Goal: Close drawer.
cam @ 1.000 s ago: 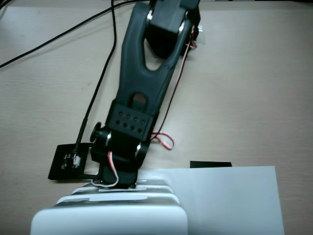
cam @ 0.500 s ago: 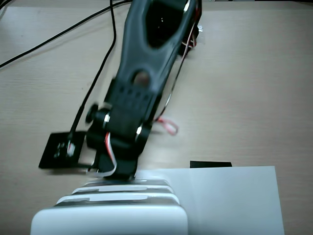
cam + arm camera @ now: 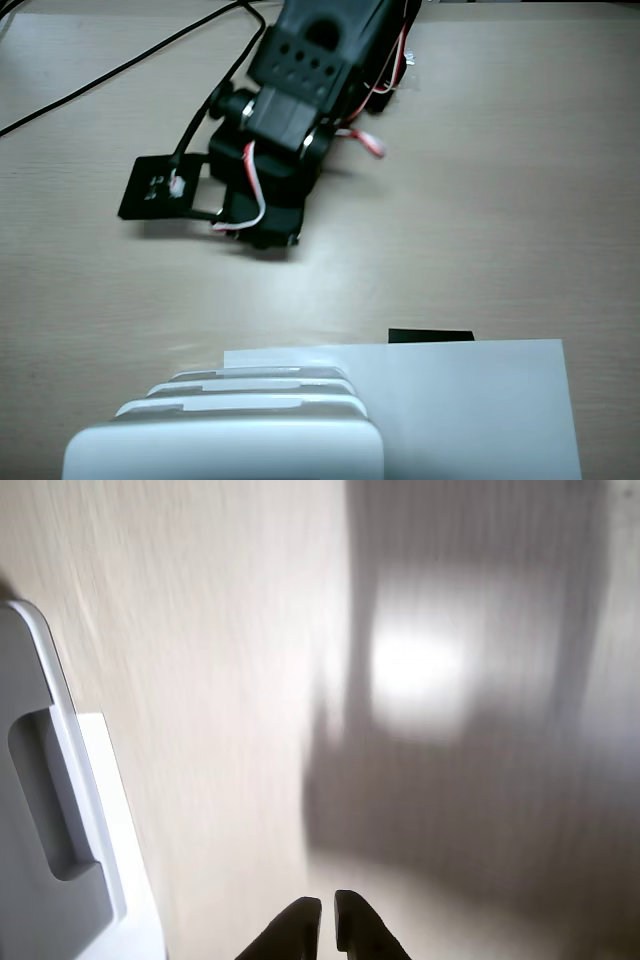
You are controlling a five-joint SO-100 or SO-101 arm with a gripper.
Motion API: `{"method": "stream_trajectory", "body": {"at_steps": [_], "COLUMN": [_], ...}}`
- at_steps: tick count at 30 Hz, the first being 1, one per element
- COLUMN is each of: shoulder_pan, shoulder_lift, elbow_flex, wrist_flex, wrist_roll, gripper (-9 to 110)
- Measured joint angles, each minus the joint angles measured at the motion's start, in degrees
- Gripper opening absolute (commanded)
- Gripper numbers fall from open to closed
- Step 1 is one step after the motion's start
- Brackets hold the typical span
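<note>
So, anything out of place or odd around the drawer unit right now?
Nothing stands out. The white plastic drawer unit sits only partly on a flat white paper sheet on the pale wooden table, its stacked rounded fronts roughly flush in the fixed view. The black two-finger tool hangs over bare table, fingertips nearly together, holding nothing.

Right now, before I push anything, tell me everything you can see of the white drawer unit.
In the fixed view the white drawer unit sits at the bottom edge, cut off by the frame. It looks like glossy plastic, with rounded corners and stepped rounded fronts that carry slot-like recesses. A white paper sheet lies beside it and seemingly under it. The wrist view shows a grey, white-rimmed drawer at the left edge; whether it is open is unclear. The gripper is apart from it.
</note>
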Motion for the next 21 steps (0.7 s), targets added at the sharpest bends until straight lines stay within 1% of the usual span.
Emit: {"method": "stream_trajectory", "body": {"at_steps": [4, 8, 21], "shoulder_pan": [0.0, -0.1, -1.7], "shoulder_lift": [8.3, 12.2, 14.5], "elbow_flex": [5.9, 8.2, 9.7], "wrist_flex": [1.3, 2.3, 2.5], "wrist_roll": [-0.8, -0.3, 2.1], "gripper": [0, 0, 0]}}
